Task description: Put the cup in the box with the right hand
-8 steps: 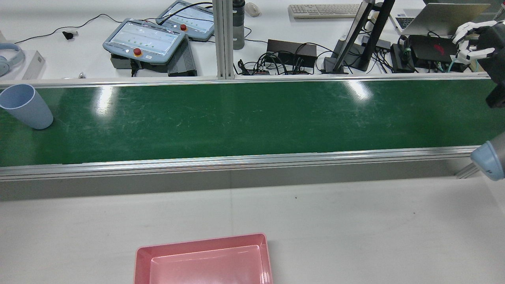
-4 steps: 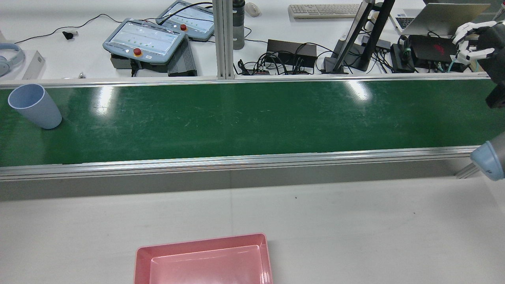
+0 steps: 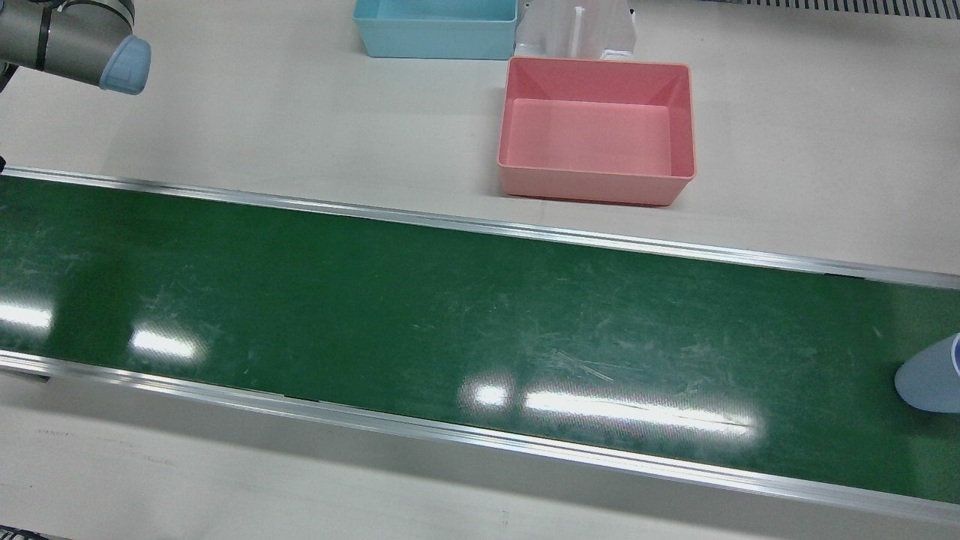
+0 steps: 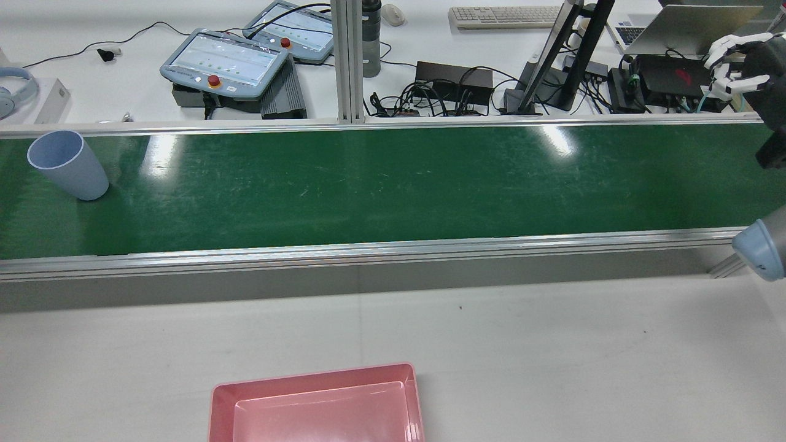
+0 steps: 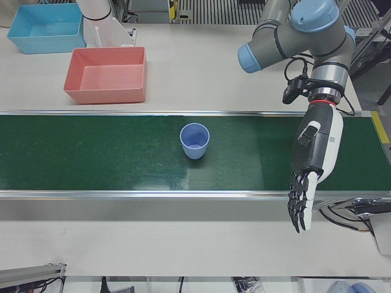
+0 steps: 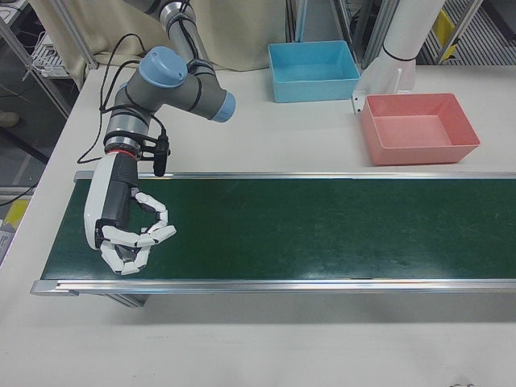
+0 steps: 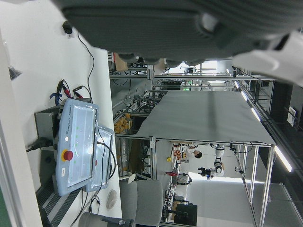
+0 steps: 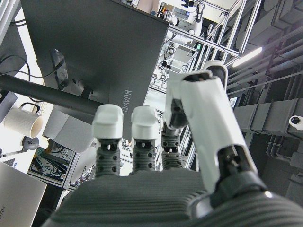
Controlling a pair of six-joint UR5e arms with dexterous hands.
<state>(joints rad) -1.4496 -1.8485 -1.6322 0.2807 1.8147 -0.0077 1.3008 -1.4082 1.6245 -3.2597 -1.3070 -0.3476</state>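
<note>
A pale blue cup (image 4: 67,164) stands upright on the green conveyor belt (image 4: 393,184) at its left end in the rear view. It also shows in the left-front view (image 5: 195,140) and at the right edge of the front view (image 3: 934,375). The pink box (image 3: 596,127) sits on the white table beside the belt, with nothing in it. My right hand (image 6: 129,230) hangs over the opposite end of the belt, far from the cup, fingers loosely curled around nothing. My left hand (image 5: 310,165) hangs open, fingers pointing nearly level, a short way from the cup.
A blue box (image 3: 435,26) stands behind the pink one, beside a white pedestal (image 3: 577,30). Aluminium rails edge the belt. Beyond it lie teach pendants (image 4: 224,61), a monitor stand (image 4: 565,55), cables and a laptop (image 4: 688,27). The right arm's elbow (image 3: 90,45) overhangs the table.
The cup has travelled along the belt, rightward in the rear view. The right hand has barely moved.
</note>
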